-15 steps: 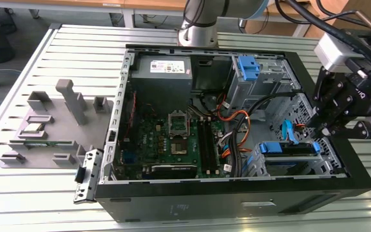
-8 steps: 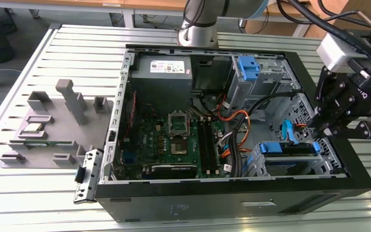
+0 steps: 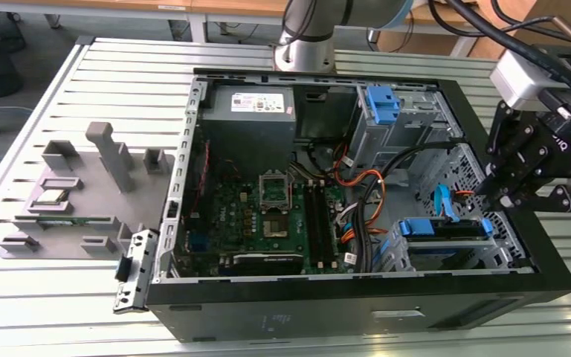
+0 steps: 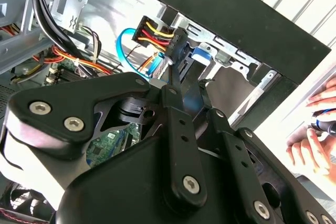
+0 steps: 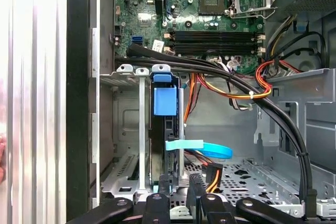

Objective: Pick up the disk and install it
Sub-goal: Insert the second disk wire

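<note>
1. I see the open case [image 3: 365, 297] lying on the slatted table [image 3: 117, 67], with the arm's base [image 3: 303, 44] behind it.
2. The motherboard [image 3: 265, 216] sits in the case floor toward the exterior view's left; the power supply [image 3: 253, 104] is in the far corner behind it.
3. A parts tray [image 3: 68, 193] lies on the table at the exterior view's left of the case, with a loose bracket [image 3: 134, 271] by its near corner, against the case.
4. The disk [image 3: 447, 229] stands in the bay at the case's near corner on the exterior view's right; in the first wrist view it [image 5: 164, 108] stands on edge between the bay rails.
5. The gripper [image 3: 508, 197] hangs just over the case wall beside the disk.
6. Cables [image 5: 236, 85] run from the motherboard past the bay.
7. In the second wrist view, a person's hand [image 4: 317, 129] is outside the case.
</note>
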Robot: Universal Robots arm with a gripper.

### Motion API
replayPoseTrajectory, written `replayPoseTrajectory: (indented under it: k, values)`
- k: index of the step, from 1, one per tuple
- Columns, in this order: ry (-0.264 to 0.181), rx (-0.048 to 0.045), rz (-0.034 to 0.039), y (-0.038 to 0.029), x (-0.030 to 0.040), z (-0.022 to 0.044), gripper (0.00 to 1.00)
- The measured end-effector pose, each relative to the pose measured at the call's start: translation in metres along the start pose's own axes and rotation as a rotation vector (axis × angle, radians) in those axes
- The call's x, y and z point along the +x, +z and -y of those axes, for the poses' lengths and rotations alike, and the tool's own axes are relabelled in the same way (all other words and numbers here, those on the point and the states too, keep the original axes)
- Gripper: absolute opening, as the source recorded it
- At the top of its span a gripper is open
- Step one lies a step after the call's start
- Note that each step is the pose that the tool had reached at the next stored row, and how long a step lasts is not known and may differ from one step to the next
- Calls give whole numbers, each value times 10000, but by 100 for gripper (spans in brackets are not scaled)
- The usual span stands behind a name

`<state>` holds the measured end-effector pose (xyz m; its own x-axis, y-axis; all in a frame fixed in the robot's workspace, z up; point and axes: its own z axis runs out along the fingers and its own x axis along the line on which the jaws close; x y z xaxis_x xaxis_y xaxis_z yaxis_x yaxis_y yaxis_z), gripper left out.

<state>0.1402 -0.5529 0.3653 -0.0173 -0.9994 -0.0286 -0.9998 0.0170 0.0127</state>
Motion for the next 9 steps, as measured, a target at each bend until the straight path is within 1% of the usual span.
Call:
replayPoseTrajectory:
  k: [5,9]
  values:
    - [1,0,-1,7,-31,13,29]
    - [1,0,0,13,-71,17,29]
